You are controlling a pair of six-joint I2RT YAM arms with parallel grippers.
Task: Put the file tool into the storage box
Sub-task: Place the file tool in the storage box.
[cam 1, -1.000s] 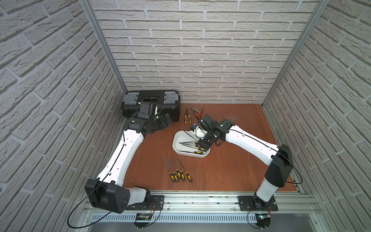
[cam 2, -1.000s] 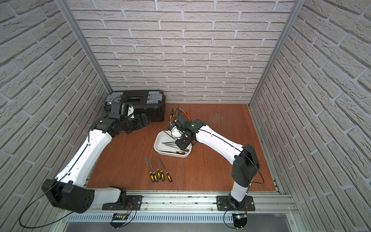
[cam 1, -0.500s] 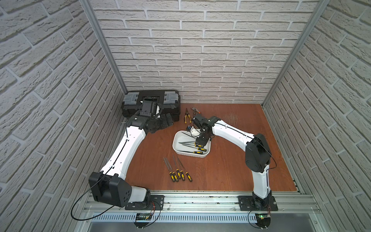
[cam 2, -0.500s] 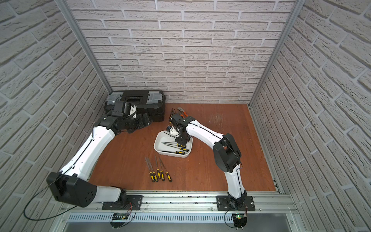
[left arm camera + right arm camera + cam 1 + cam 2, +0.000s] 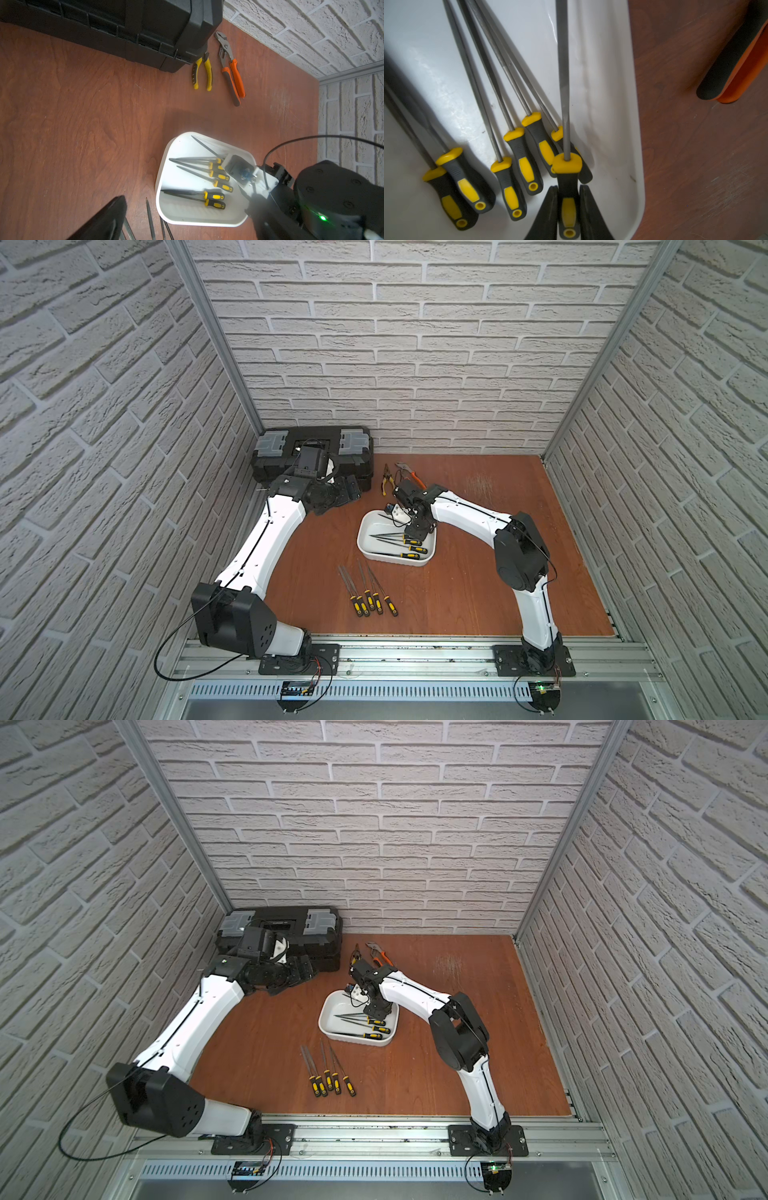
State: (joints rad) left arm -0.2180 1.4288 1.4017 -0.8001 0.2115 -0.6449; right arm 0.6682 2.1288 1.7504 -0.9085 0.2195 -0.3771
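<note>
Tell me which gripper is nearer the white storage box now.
Right. The right gripper is inside the storage box, shut on a file; the left gripper hangs beside the black toolbox, well away from the box.

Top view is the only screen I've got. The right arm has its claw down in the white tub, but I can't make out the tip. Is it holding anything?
Observer: Yes. In the right wrist view the right gripper is shut on the black-and-yellow handle of a file.
Visitor: Is that file inside the tub?
Observer: It is over the white storage box. Its handle overlaps another file's handle in that view, and I cannot tell whether they touch.
Visitor: How many are lying in there?
Observer: Six other files lie on the floor of the storage box, handles towards the gripper.
</note>
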